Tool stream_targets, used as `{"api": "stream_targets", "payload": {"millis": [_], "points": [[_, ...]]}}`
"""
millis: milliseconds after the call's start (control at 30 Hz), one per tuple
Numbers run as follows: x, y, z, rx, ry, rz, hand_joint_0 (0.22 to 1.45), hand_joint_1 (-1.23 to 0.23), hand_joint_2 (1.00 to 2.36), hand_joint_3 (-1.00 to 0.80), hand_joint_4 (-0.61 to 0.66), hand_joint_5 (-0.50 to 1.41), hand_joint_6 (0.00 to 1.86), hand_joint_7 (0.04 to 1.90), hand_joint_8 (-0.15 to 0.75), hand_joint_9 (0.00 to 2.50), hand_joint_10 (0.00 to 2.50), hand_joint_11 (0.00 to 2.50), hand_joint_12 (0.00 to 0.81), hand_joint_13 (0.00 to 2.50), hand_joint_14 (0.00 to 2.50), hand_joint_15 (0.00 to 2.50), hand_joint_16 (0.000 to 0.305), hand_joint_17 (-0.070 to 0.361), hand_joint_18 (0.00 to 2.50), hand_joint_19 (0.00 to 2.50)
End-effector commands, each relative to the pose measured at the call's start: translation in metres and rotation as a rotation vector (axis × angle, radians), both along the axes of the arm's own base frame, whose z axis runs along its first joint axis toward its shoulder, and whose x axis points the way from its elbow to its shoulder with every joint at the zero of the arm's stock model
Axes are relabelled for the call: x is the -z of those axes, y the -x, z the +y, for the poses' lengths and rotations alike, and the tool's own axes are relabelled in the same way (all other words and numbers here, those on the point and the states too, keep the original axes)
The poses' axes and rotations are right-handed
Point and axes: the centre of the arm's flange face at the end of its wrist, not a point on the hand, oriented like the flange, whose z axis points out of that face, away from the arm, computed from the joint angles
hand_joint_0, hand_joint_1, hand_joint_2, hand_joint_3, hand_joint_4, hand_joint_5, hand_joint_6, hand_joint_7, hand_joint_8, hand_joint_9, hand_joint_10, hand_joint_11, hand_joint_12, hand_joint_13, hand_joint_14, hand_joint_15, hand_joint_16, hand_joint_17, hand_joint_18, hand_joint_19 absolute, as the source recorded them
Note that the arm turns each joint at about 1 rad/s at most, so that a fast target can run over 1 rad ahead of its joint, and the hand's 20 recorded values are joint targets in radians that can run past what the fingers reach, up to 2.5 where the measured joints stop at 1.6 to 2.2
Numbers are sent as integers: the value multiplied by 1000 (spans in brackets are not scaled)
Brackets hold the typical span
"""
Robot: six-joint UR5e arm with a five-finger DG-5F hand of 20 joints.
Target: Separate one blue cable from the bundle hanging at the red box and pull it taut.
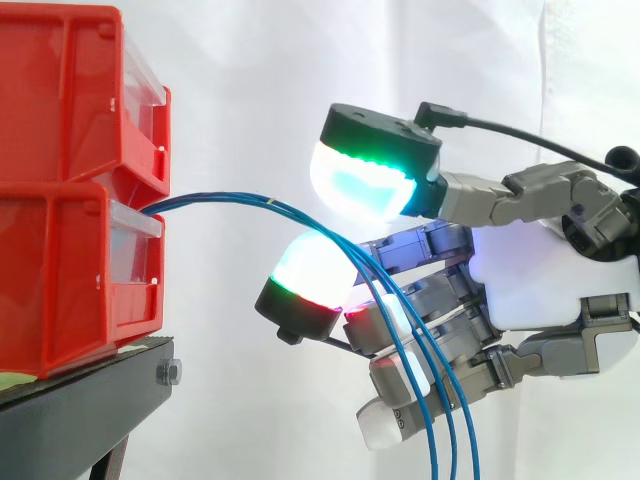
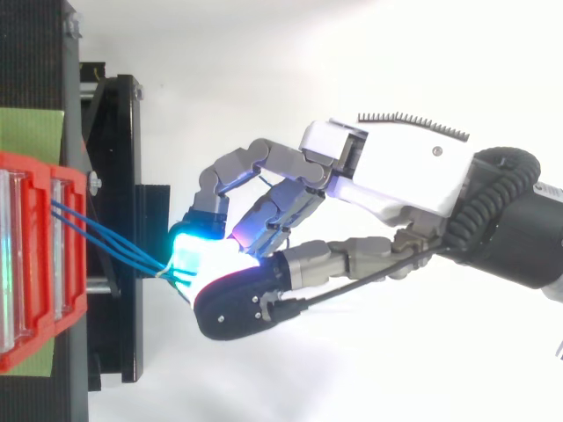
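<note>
- Side view: the blue cables [image 1: 210,201] leave the gap between the red bins [image 1: 80,200], arch over and hang down past the hand [image 1: 540,270]. Its fingers [image 1: 310,272] curl loosely round the whole bundle, with the tips apart. Closing now would likely trap every strand instead of one.
- Top view: the cables [image 2: 114,242] run together into the glowing fingers [image 2: 189,259]. Pulling from here could drag the whole bundle, or tug the bins [image 2: 75,290] along the black stand [image 2: 132,132].
</note>
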Motion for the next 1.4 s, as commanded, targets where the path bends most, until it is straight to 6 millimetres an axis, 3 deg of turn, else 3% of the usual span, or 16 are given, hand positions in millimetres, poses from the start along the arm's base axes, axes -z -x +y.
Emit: {"api": "stream_targets", "payload": {"millis": [0,200,267,600,1100,1267,1367], "points": [[1,0,0,0,-1,2,657,-643,1005,-447,53,-220,905,1007,264,1049,22,1119,348,1021,29,801,43,98,673,531],[0,0,0,1,-6,-1,721,-757,1012,-373,-25,-228,929,1036,264,1036,23,1125,344,1013,27,788,44,98,676,522],[0,0,0,1,-5,1,758,-802,1012,-382,-13,-233,935,1110,261,1030,23,1121,339,1006,27,789,44,98,668,519],[0,0,-1,4,3,3,837,-853,1000,-500,-59,-223,946,1039,234,1092,22,1152,319,1025,27,801,41,93,664,528],[0,0,-1,4,-2,2,610,-970,1000,-500,13,-197,956,1015,235,1152,22,1243,325,1037,29,796,42,94,695,495],[2,1,-1,4,-1,5,564,-958,1000,-500,26,-196,955,989,246,1157,22,1228,334,1043,26,793,43,98,700,499],[2,1,-1,4,0,8,545,-877,1000,-500,38,-195,950,986,260,1171,20,1236,339,1055,26,808,44,100,703,512]]}}
